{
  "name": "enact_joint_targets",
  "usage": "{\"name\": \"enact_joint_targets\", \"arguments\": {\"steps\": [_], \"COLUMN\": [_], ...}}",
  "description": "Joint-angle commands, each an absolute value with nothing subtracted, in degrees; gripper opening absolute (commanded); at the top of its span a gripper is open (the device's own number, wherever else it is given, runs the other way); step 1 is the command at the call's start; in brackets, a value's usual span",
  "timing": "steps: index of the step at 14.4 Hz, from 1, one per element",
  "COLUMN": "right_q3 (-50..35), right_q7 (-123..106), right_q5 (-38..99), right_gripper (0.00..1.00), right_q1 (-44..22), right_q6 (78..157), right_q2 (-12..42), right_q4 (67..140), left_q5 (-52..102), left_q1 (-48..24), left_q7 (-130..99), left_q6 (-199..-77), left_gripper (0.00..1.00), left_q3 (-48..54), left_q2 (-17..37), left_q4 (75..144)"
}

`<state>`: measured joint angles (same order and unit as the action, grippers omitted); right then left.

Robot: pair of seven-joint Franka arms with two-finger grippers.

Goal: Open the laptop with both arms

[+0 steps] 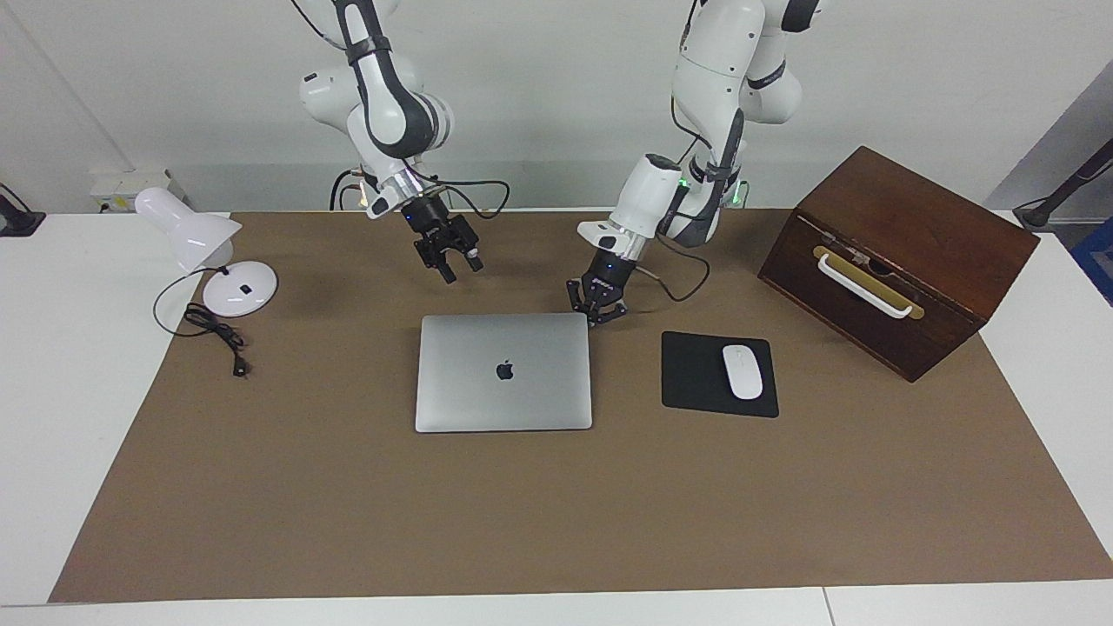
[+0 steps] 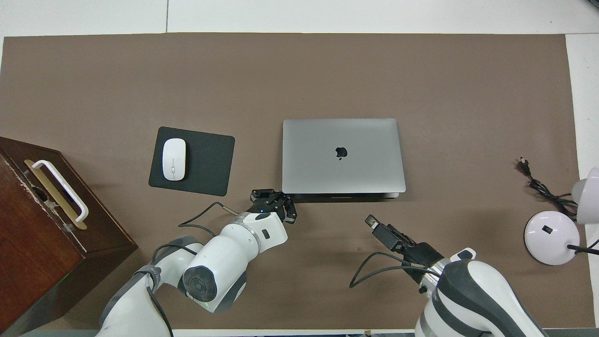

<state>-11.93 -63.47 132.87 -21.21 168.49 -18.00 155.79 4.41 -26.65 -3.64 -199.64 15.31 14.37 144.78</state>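
Laptop (image 1: 503, 372) lies only slightly open mid-worktop, so opening remains: the left claw (image 1: 596, 315), pressed together, sits at its robot-side corner, while the right claw (image 1: 459, 263), spread, hovers above the mat.

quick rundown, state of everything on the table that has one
laptop: lid ajar, base flat on the mat
left pincer: shut, low at the laptop's corner nearest the left arm
right pincer: up in the air, over the mat
wooden box: closed
lamp: unplugged, cord loose on the mat
mouse: resting on its pad
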Motion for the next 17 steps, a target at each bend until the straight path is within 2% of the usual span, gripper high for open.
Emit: {"name": "enact_joint_targets", "arguments": {"steps": [1,4,12,17], "right_q3": [-12.04,-11.95,-11.87,-11.87], "right_q7": [-68.36,-74.25,-76.02,-76.20], "right_q5": [137.18,141.23,141.15,141.24], "right_gripper": [1.00,1.00,1.00,1.00], "right_q1": [-19.95,-18.99,-17.84,-17.84], "right_q6": [166.47,165.76,166.03,166.29], "right_q2": [-15.22,-11.96,-3.96,-2.90], "right_q4": [153.82,152.06,145.03,143.62], "left_q5": [5.10,5.10,5.10,5.10], "left_q1": [-27.33,-27.42,-27.51,-27.51], "left_q7": [-1.93,-1.93,-1.93,-1.93], "left_q6": [-200.57,-200.57,-200.57,-200.57], "left_gripper": [0.00,0.00,0.00,0.00], "left_q3": [14.15,14.15,14.24,14.24], "left_q2": [17.31,17.31,17.40,17.40], "left_q4": [143.35,143.35,143.35,143.35]}}
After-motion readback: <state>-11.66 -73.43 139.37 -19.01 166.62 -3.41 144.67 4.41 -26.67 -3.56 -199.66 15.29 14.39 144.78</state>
